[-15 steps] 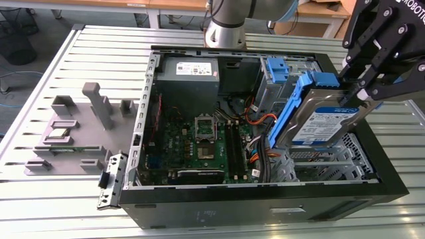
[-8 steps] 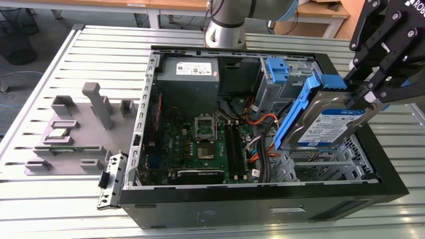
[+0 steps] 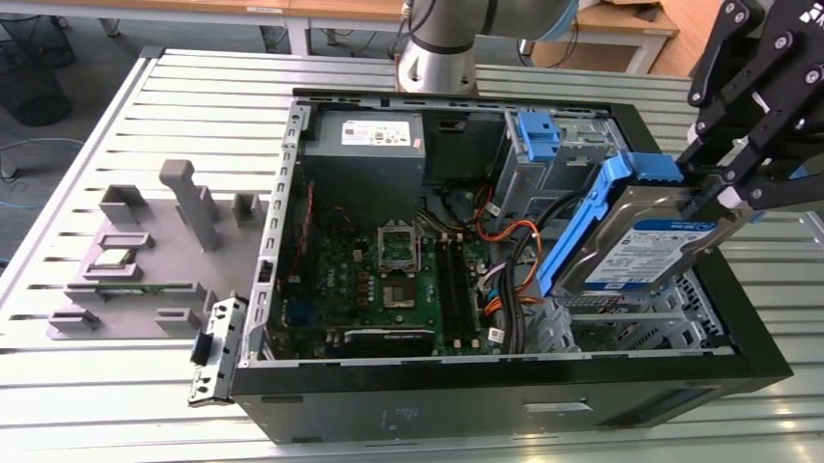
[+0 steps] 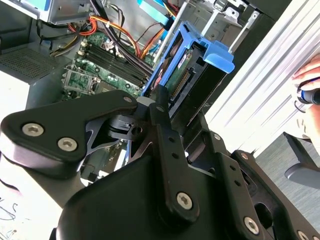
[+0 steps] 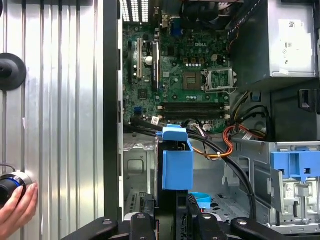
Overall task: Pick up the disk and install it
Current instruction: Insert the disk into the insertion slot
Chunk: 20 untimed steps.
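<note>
Slatted metal table point(image 3: 129, 116) carries the open computer case point(image 3: 425, 410). Gripper point(image 3: 712, 207) is clamped on the disk point(image 3: 640, 241), held tilted above the case's drive-cage corner. Risk: the tilt could snag the disk's frame on loose cables point(image 3: 508, 231) or the cage edge, and the edge grip may slip.

It looks like a robotics lab: a slotted aluminium worktop point(image 3: 129, 96) carries an open computer case point(image 3: 515, 410), with office desks point(image 3: 624, 24) behind.
</note>
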Available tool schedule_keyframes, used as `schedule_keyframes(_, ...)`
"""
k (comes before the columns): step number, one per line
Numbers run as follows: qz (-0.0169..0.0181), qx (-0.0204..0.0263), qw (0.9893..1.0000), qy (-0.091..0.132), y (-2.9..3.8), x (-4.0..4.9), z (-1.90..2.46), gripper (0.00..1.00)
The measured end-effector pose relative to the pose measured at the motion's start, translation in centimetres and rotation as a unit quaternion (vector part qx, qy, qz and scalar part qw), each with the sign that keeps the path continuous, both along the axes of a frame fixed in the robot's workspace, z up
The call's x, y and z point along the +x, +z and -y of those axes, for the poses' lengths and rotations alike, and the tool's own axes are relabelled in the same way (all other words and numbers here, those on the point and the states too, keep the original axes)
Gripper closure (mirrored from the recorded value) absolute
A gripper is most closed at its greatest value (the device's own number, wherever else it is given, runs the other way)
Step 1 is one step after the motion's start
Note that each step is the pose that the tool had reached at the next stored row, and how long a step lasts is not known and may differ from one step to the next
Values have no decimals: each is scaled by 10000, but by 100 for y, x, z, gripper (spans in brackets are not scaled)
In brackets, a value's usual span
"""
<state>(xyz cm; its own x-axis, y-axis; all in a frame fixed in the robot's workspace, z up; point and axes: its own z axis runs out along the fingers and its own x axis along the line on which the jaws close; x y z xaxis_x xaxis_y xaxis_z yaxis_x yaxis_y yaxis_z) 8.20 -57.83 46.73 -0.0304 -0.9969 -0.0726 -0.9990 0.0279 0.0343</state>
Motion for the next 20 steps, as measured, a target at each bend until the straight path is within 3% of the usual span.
schedule_keyframes(11, 0, -1, 10000, 0, -31, 116, 39, 65)
schedule_keyframes(20, 0, 0, 10000, 0, -53, 194, 44, 65)
